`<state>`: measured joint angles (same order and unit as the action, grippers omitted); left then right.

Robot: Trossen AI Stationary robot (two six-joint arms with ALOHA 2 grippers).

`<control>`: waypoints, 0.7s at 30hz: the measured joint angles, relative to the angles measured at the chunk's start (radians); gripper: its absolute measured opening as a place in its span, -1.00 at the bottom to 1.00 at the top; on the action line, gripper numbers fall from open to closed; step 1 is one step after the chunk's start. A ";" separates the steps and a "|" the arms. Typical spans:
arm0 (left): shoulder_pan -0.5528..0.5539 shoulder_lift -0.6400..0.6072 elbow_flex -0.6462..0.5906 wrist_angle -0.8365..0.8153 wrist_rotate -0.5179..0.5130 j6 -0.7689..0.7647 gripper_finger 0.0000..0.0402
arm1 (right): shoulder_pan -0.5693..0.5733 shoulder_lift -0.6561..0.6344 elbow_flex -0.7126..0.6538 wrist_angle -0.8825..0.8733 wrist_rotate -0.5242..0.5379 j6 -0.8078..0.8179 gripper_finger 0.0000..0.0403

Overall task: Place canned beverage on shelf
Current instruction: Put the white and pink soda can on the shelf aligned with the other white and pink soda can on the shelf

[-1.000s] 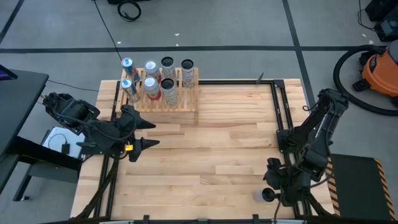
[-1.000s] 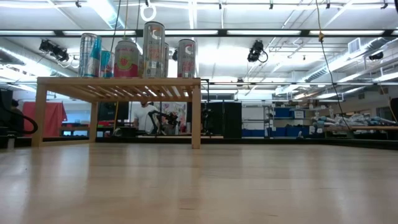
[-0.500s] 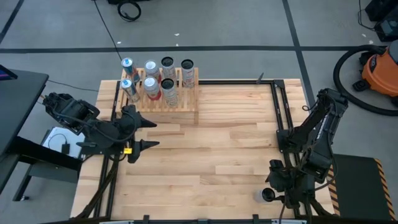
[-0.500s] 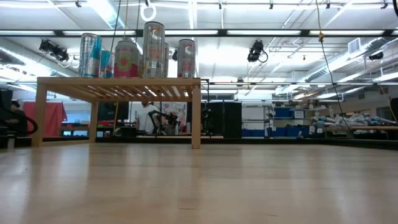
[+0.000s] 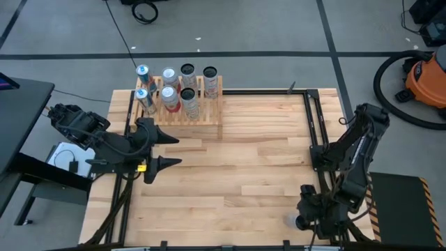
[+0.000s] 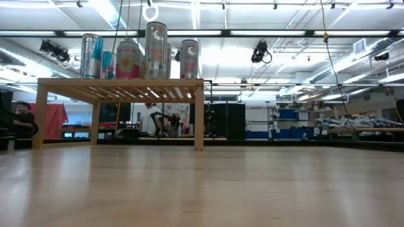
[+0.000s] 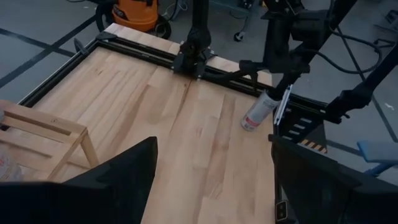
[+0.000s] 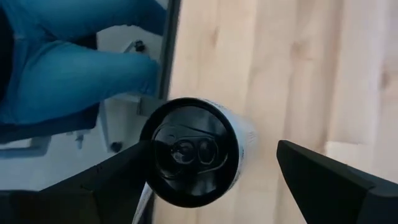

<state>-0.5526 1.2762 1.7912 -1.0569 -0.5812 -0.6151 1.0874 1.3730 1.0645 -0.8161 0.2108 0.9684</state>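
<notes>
Can [image 8: 194, 151] stands upright near the table's [image 5: 258, 174] right front corner; your right gripper [image 5: 315, 217] hangs directly over it, jaws wide, not yet touching. Seven cans [image 5: 171, 90] already occupy the shelf [image 5: 209, 108] at the far left. Your left gripper [image 5: 164, 149] waits beside the shelf, jaws apart, empty.

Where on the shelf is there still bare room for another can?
The shelf's near strip of slats, along the edge facing the table middle, is bare. Its far part is crowded with seven upright cans. The wide table between both arms is also bare.
</notes>
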 joint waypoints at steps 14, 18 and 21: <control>0.000 0.000 0.000 -0.001 0.000 0.026 0.57 | -0.004 -0.068 -0.002 -0.008 0.053 0.007 0.78; 0.000 0.000 0.000 -0.002 0.000 0.026 0.57 | 0.009 -0.066 -0.002 0.014 0.032 0.032 0.78; 0.000 0.000 0.000 -0.002 0.000 0.026 0.57 | 0.012 -0.045 -0.002 0.012 0.039 0.033 0.78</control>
<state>-0.5526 1.2762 1.7912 -1.0586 -0.5816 -0.5892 1.0992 1.3284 1.0622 -0.8040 0.2497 1.0014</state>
